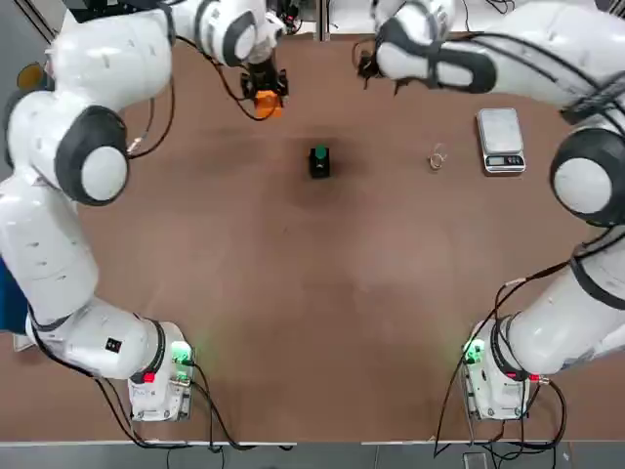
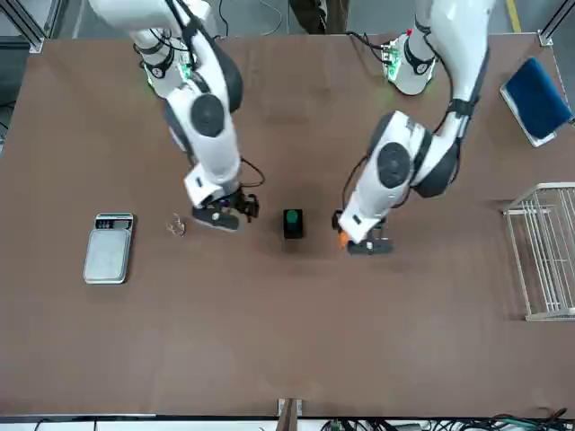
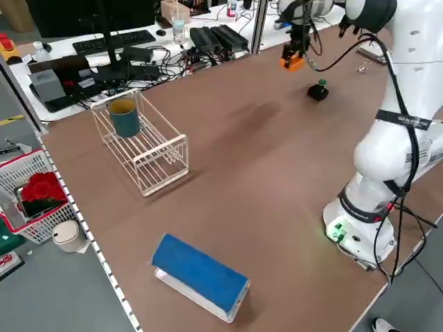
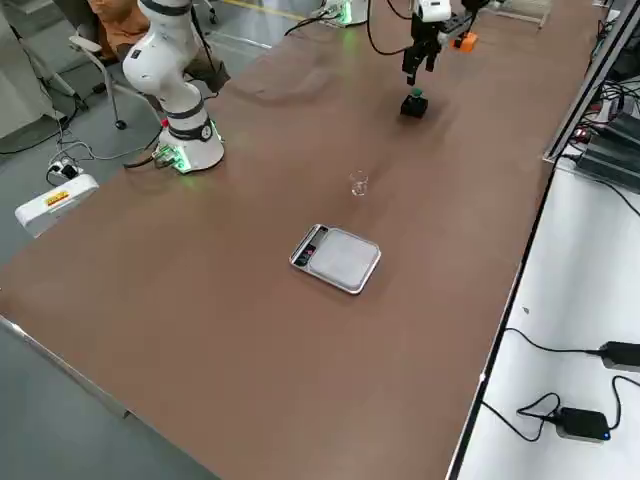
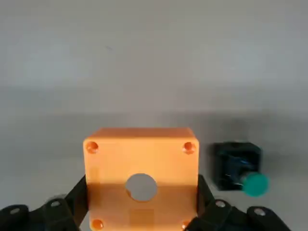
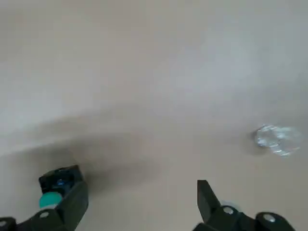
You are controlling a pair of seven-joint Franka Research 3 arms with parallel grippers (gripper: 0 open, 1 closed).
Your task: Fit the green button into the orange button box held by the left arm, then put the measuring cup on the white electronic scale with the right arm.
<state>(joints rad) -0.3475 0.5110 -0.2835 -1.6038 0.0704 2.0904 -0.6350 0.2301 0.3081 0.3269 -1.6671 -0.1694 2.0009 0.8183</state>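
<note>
Fingers (image 5: 77, 195) of my left gripper (image 5: 142, 211) are clamped on both sides of the orange button box (image 5: 141, 179), held off the table, round hole facing the wrist camera and unfilled. In the top view the box (image 1: 268, 103) sits at the far side of the table, left of centre.

Green button (image 1: 318, 154) not fitted: it stands cap-up in a small black block (image 1: 319, 166) on the table near the middle, apart from the box and nearer the bases.

My right gripper (image 6: 139, 207) hangs above the table with fingers (image 6: 74, 202) spread wide, nothing between them. Front view puts it (image 2: 225, 215) between the block and the measuring cup (image 2: 176, 226), touching neither.

Measuring cup (image 1: 437, 157) stands on bare table, just beside the white electronic scale (image 1: 501, 141) but not on it. Scale plate is bare, display strip at the end toward the bases.

Off to my left: wire rack (image 3: 145, 142) with a teal cup (image 3: 124, 116) inside, plus a blue-topped block (image 3: 199, 275) near the table edge.
</note>
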